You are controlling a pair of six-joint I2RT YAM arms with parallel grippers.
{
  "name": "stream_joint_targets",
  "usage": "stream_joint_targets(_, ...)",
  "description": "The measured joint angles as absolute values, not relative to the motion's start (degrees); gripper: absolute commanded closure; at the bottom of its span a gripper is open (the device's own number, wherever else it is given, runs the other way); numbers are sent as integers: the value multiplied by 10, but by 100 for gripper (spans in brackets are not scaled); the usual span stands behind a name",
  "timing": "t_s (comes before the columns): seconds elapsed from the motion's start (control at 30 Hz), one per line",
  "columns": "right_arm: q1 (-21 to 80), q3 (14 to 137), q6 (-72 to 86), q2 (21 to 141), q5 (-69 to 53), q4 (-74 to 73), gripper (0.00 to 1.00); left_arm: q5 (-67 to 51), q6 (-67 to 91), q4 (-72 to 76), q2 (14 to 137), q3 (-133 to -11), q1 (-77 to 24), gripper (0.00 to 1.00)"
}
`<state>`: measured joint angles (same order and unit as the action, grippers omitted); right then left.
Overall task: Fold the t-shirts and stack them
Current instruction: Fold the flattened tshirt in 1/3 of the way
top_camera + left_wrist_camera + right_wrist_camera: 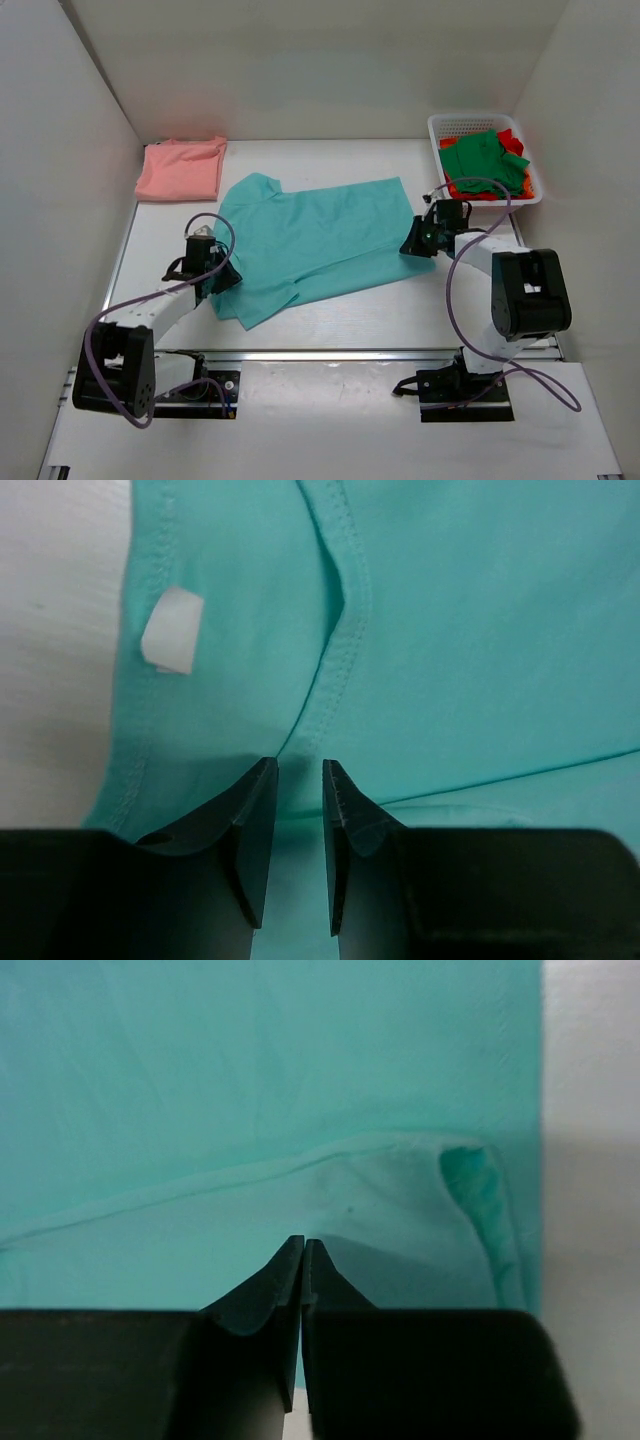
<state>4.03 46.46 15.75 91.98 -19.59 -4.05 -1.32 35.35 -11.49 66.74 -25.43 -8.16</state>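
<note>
My right gripper (303, 1245) is shut on the teal t-shirt's (250, 1080) edge, barely at the tips: it may slip. My left gripper (298, 770) is part-open above the cloth.

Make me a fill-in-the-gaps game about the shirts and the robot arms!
1. The spread-out shirt in the middle of the table is coloured ____.
2. The folded pink shirt lies in the far ____ corner.
3. The green shirt lies in the white ____.
4. The right gripper has its jaws ____.

Missing words: teal, left, basket, shut.
</note>
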Motion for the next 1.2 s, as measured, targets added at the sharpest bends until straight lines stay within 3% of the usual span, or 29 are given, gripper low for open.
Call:
stream_joint_targets(0.17,55,423,184,913,-205,-56,100,-24,349,-116,675,-269,-83,65)
stream_joint_targets(0.5,73,300,226,765,-195,-104,100,-37,340,-185,533,-257,-68,63)
stream_joint_targets(0.7,89,254,229,648,-191,-176,72,-54,335,-209,488,-250,-69,63)
stream_joint_targets(0.77,89,251,227,603,-191,-198,50,-64,329,-207,519,-257,-77,63)
stream_joint_targets(0.83,85,251,223,569,-191,-205,39,-74,323,-204,561,-265,-84,63)
stream_joint_targets(0.9,73,252,222,552,-194,-206,1,-81,317,-197,602,-276,-89,64)
stream_joint_targets(1.17,29,253,193,597,-208,-200,1,-88,293,-148,780,-408,-90,64)
stream_joint_targets(1.2,29,254,192,599,-209,-196,7,-89,293,-140,800,-423,-90,65)
